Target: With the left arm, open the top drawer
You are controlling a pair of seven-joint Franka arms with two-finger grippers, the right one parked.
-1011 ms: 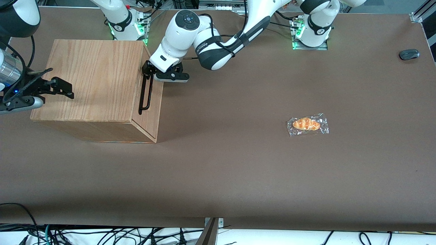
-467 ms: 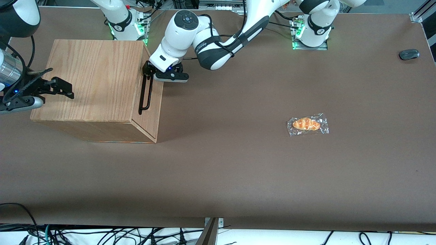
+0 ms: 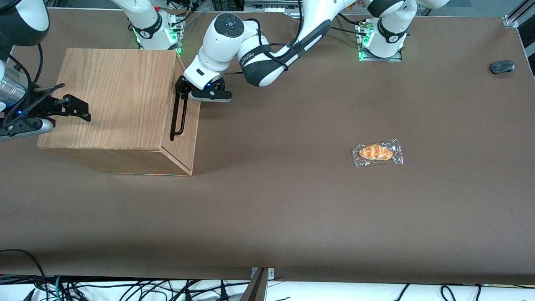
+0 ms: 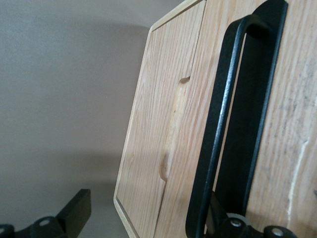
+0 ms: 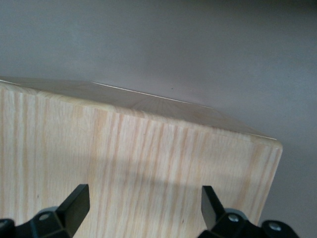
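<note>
The wooden cabinet (image 3: 113, 96) stands toward the parked arm's end of the table. Its top drawer (image 4: 282, 148) is shut, flush with the plain panel (image 4: 148, 148) beneath it. The long black bar handle (image 3: 179, 113) runs across the drawer front and also shows in the left wrist view (image 4: 218, 129). My left arm (image 3: 259, 62) reaches in from the table's back edge. Its gripper (image 3: 183, 88) is at the handle's end farthest from the front camera. It is open (image 4: 148, 220), with one finger (image 4: 74, 213) off the cabinet and the other (image 4: 230, 223) against the drawer front, so the bar lies between them.
A wrapped croissant (image 3: 377, 153) lies on the brown table toward the working arm's end. A computer mouse (image 3: 502, 66) sits near the back corner there. The parked arm's gripper (image 3: 62, 106) hovers over the cabinet top.
The left arm's wrist has shifted very slightly at the handle's end. The drawer has not moved.
</note>
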